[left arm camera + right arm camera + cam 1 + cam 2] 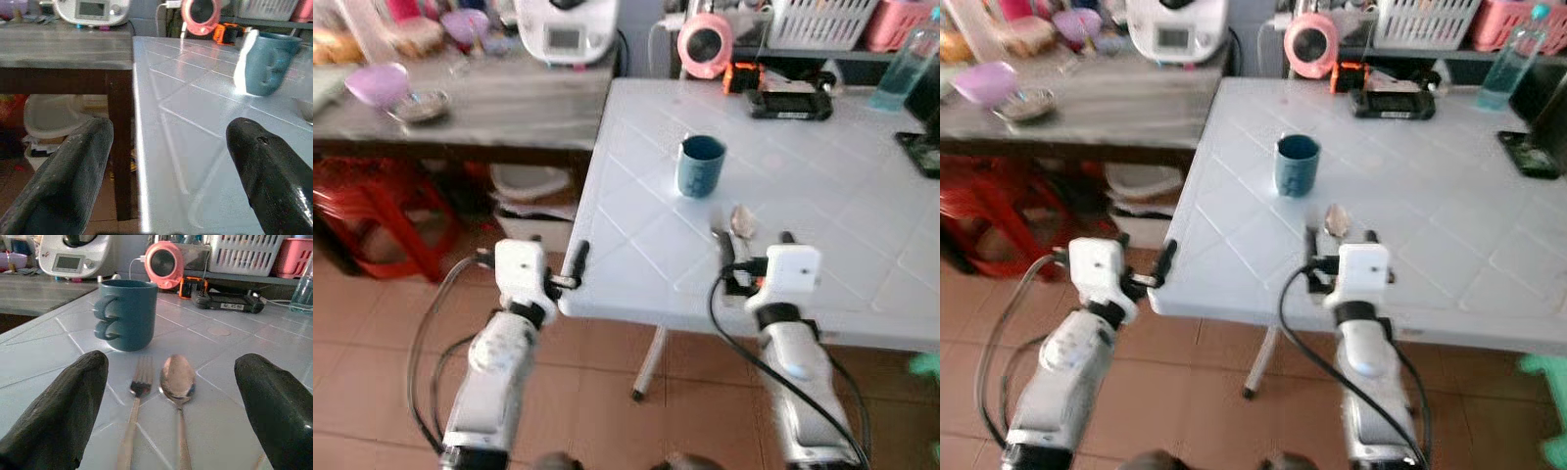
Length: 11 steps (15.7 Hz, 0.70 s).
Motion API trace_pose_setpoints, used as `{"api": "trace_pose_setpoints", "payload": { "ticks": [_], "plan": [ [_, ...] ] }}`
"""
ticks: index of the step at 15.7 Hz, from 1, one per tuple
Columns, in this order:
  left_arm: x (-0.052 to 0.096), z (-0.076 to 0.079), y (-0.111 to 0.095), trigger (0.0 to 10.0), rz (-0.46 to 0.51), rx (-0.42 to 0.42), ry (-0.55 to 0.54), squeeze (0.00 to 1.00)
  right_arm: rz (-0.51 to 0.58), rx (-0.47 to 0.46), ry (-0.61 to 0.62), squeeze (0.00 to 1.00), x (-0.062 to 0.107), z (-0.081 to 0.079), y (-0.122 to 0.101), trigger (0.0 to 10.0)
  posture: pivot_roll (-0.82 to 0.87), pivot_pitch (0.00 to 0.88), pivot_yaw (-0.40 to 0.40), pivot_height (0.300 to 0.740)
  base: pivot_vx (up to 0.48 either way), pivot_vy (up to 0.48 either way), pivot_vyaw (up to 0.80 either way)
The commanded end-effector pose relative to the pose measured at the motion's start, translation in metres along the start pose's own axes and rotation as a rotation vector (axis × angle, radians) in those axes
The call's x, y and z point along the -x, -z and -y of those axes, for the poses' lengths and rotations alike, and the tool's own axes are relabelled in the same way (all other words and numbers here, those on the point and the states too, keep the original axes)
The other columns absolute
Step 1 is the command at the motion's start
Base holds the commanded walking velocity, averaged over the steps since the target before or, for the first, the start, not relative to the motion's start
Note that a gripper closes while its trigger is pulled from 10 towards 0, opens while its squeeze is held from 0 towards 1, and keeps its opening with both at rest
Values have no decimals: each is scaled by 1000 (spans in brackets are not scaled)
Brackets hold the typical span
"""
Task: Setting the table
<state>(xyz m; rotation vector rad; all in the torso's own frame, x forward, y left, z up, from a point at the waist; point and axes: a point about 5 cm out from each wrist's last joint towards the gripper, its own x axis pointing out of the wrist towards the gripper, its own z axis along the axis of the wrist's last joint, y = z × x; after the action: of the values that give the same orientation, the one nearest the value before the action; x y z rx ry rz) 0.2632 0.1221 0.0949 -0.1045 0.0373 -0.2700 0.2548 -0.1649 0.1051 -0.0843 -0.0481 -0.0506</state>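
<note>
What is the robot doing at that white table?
It is setting the table. A fork and a spoon lie side by side on the white table, just in front of a blue mug. The right gripper is open and holds nothing, with one finger on each side of the fork and spoon. The left gripper is open too, waiting at the table's corner.

The right end effector [756, 257] covers the fork [134, 404] and spoon [178, 382] handles, both cut off in the wrist view.
</note>
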Motion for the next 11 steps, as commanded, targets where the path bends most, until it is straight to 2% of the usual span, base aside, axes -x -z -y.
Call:
{"api": "trace_pose_setpoints", "payload": {
  "ticks": [1, 4, 9, 11],
  "plan": [
    [0, -5, 0, 10000, -8, -19, -16, 0, 9, -6, -5, 0, -2, -2, -3, 10000, -50, 0, 26, 740, 0, 0, 0],
    [-1, -6, -1, 10000, -2, -11, -18, 0, 4, -13, 0, 0, -3, -2, -2, 10000, -48, 0, 28, 740, 0, 0, 0],
    [-1, -3, -3, 10000, 10, -2, 14, 0, -2, -17, 4, 0, -4, -1, -1, 10000, -50, 0, 30, 740, 0, 0, -755],
    [-2, -2, -3, 10000, 11, 0, 18, 0, -3, -16, 6, 0, -4, -1, -1, 10000, -51, 0, 30, 740, 0, 0, -238]
  ]
}}
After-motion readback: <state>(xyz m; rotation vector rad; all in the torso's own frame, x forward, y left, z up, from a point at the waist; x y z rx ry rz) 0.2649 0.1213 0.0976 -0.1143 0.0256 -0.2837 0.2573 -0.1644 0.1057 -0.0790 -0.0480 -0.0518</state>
